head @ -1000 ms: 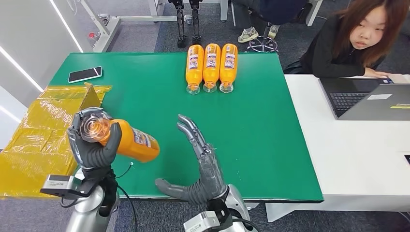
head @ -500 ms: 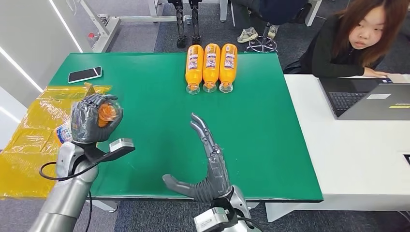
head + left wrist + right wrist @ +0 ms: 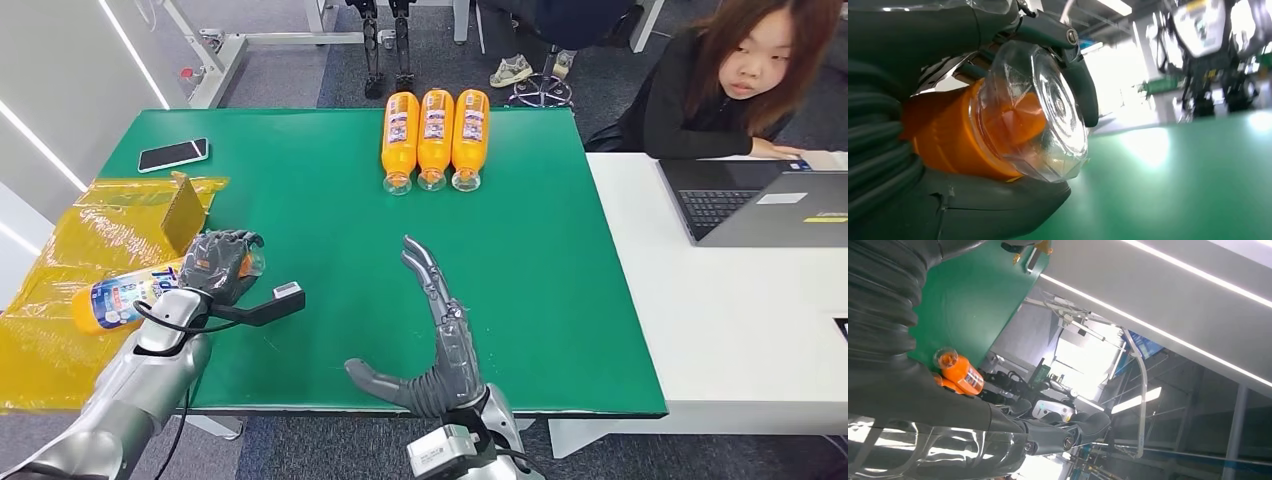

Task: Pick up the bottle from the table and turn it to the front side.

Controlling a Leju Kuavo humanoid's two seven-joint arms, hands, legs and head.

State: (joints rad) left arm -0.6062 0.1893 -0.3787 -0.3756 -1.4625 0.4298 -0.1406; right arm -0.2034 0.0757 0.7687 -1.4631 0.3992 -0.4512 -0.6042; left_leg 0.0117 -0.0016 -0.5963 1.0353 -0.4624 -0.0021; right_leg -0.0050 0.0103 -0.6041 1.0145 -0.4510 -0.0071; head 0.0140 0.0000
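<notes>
Fingers point(image 3: 222, 245) of my left hand point(image 3: 218, 265) wrap the bottle point(image 3: 120, 298) near its clear cap end; bottle lies horizontal at near-left table point(image 3: 300, 200) edge, label up, base over yellow plastic point(image 3: 60, 290). Right hand point(image 3: 435, 330) open, fingers spread, near edge, holding nothing. Three bottles point(image 3: 436, 135) far side

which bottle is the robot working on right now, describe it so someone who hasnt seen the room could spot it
Start at the green table and go to its left edge, where yellow plastic sheeting lies. There the left hand grips an orange bottle near its clear cap end, held sideways over the sheeting. Unlike the three orange bottles lying side by side at the table's far edge, it is off the surface.
</notes>
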